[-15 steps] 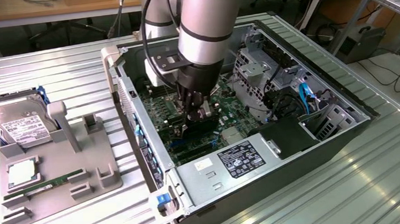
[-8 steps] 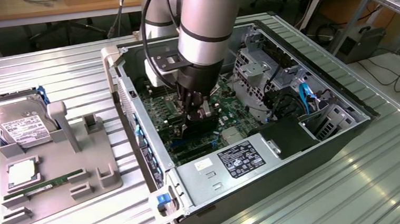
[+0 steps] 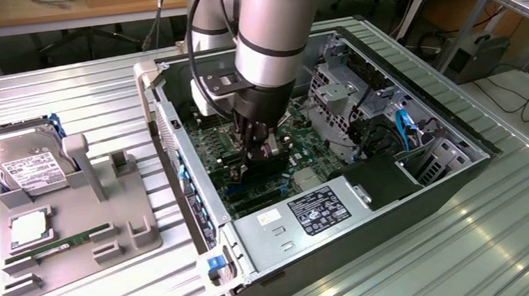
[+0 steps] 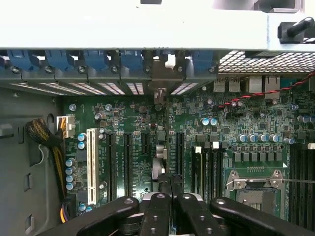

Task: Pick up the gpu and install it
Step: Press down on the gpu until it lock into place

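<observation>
1. The gripper [image 3: 261, 143] is down inside the open computer case [image 3: 452, 170], over the green motherboard [image 3: 317, 155]. Its black fingers [image 4: 162, 206] are drawn close together, pinching the gpu [image 3: 265, 163], which shows as a dark, thin card standing on edge.
2. In the wrist view the gpu [image 4: 160, 142] runs edge-on away from the fingertips toward the rear slot wall, its silver bracket end [image 4: 161, 78] sitting among the blue slot clips [image 4: 132, 61]. Whether the card is fully seated in its slot cannot be told.
3. The card lies between black expansion slots [image 4: 127, 164] on either side; the white slot [image 4: 91, 164] is further off, beside a row of blue capacitors [image 4: 71, 172].
4. The CPU socket [image 4: 256, 184] lies on the other side of the gripper, near but apart from it.
5. Room is tight: in the exterior view the arm [image 3: 270, 29] fills the space between the case's rear wall on the exterior view's left and the drive cage [image 3: 340, 90] on the exterior view's right. The power supply [image 3: 311, 211] closes the near end.
6. Outside the case, on the ribbed metal table [image 3: 73, 84], a grey fixture [image 3: 83, 216] holds a hard drive [image 3: 23, 161], a processor [image 3: 30, 228] and a RAM stick [image 3: 53, 246], well apart from the gripper.
</observation>
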{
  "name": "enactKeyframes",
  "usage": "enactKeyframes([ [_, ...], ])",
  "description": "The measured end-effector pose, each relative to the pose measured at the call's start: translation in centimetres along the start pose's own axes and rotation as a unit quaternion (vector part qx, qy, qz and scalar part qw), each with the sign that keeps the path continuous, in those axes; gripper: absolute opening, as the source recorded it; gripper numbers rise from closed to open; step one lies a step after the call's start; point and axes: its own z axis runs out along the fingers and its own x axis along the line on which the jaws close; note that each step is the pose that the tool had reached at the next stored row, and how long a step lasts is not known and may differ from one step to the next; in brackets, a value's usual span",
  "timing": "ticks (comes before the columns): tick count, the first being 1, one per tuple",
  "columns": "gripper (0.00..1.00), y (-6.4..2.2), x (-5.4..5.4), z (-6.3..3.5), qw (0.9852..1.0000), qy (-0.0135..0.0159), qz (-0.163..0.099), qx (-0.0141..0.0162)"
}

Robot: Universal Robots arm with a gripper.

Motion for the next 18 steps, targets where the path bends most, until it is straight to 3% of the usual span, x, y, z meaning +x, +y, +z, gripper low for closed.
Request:
enactKeyframes([
  [13,0.13,0.17,0.1,0.27,1.0,0.0,0.0,0.0],
  [15,0.13,0.18,0.0,-0.14,1.0,-0.0005,0.0,0.0003],
  [18,0.13,0.24,0.0,-1.63,1.0,0.0,0.0,0.0],
])
